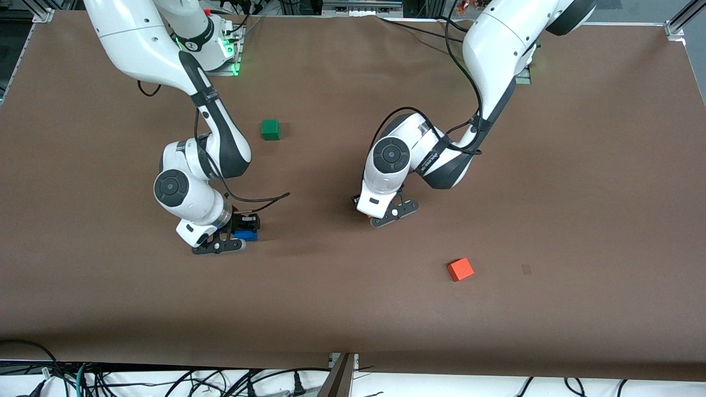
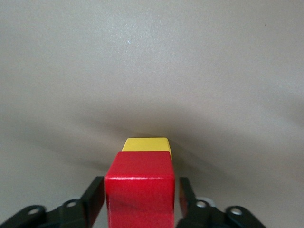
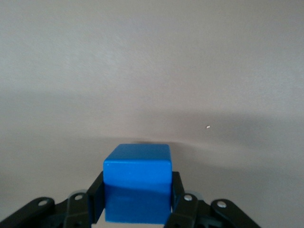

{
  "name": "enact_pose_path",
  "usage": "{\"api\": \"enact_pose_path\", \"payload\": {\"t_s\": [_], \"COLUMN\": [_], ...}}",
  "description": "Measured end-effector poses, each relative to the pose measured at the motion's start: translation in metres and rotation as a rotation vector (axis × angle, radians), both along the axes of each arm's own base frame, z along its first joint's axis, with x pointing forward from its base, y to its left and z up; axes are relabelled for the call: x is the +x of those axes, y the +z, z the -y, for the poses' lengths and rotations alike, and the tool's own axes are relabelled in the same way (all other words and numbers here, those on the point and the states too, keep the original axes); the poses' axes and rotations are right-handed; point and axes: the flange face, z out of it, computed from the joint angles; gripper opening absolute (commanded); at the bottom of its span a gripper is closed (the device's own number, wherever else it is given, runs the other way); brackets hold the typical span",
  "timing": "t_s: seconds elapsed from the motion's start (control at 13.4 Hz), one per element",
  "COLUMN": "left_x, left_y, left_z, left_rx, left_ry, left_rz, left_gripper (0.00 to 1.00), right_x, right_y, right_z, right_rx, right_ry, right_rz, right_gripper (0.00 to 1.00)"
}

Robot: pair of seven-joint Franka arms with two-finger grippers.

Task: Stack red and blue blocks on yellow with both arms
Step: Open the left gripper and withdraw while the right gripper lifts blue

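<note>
Five cubes (image 2: 140,194), two grippers (image 3: 137,202).

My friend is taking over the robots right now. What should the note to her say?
Left claw: open, its fingers just apart from the red block, which sits on the yellow block near the table's middle.
Right claw: shut on the blue block, lifted off the table, toward the right arm's end.
Done: red is on yellow; blue is gripped.
Left: pull the left claw away, then set blue on red.
The green block and orange block are not part of the job.
</note>
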Motion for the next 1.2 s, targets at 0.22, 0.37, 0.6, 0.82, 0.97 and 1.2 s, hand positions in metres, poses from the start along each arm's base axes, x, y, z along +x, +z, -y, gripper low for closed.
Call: {"api": "enact_pose_path", "payload": {"t_s": [0.22,0.37,0.6,0.82,0.97,1.2], "left_x": [0.0,0.004,0.031,0.06,0.076,0.094], "left_y": [0.001,0.008,0.047,0.101,0.138,0.193], "left_z": [0.001,0.002,-0.023,-0.085,-0.141,-0.228], "left_rx": [-0.002,-0.011,-0.018,0.02,0.045,0.056], "left_ry": [0.001,0.005,0.046,0.0,-0.082,-0.171], "left_rz": [0.002,0.015,0.058,0.05,0.032,0.036], "left_gripper": [1.0,1.0,1.0,1.0,1.0,1.0], "right_x": [0.013,0.018,0.022,0.017,0.007,-0.025], "right_y": [0.034,0.05,0.07,0.094,0.101,0.111], "right_z": [-0.007,-0.01,-0.018,-0.05,-0.083,-0.162], "right_rx": [0.005,0.008,0.008,0.012,0.017,0.029], "right_ry": [0.006,0.006,-0.012,-0.043,-0.072,-0.105], "right_rz": [-0.017,-0.023,-0.041,-0.047,-0.045,-0.037], "right_gripper": [0.5,0.5,0.5,0.5,0.51,0.51]}}
